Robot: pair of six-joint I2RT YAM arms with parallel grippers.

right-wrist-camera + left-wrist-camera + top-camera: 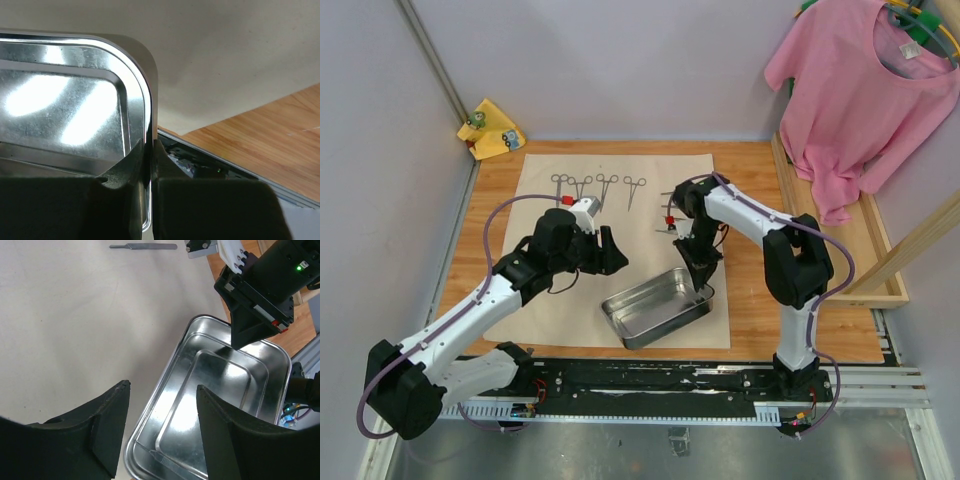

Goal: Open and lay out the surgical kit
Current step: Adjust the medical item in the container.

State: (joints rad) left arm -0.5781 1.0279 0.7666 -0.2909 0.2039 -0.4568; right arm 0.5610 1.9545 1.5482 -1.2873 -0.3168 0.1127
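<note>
The beige cloth wrap [535,200] lies spread flat on the wooden surface [760,335]. The steel tray [650,308] sits slantwise on its near right part. The right jaws are almost closed, pinching the tray's rim by the far right corner, one finger inside the wall and one outside. The left jaws stand partly open and hold nothing, hovering over the cloth just left of the tray's far end. Four ring-handled forceps [598,187] lie in a row on the far part of the cloth, well apart from the tray. A slim steel tweezer [145,246] lies on the cloth beyond the tray. A pink T-shirt [860,90] hangs at far right, and a yellow cloth [492,130] sits in the far left corner.
</note>
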